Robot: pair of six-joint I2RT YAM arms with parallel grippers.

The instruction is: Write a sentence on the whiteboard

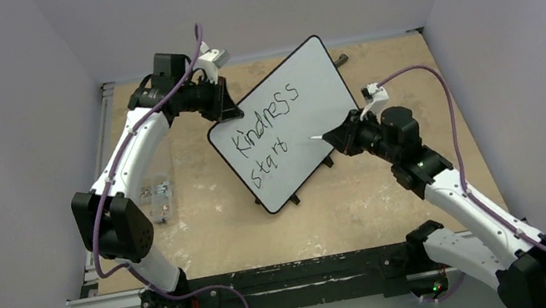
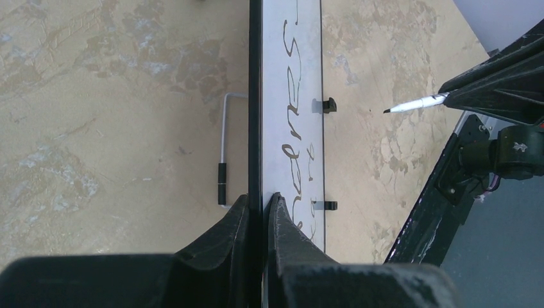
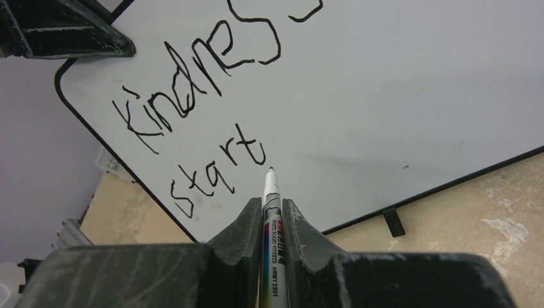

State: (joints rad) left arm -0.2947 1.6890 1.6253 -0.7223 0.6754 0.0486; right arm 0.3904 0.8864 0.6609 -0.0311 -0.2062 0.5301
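Observation:
The whiteboard (image 1: 312, 83) stands tilted on the table, turned at an angle. The sentence (image 1: 266, 134) reads "Kindness" over "start" in black. My left gripper (image 1: 231, 112) is shut on the board's upper left rim, and the left wrist view shows its fingers (image 2: 260, 196) clamping the black edge of the whiteboard (image 2: 292, 64). My right gripper (image 3: 272, 202) is shut on a white marker (image 3: 271, 192). The marker's black tip sits just right of the last "t" of the sentence (image 3: 192, 109). Edge-on, the marker (image 2: 417, 102) hangs a little off the board's face.
Black feet (image 1: 294, 198) hold the board's lower edge, and a metal stand bar (image 2: 223, 141) lies behind it. A small clear object (image 1: 156, 193) sits at the table's left side. Grey walls close in the left, right and back.

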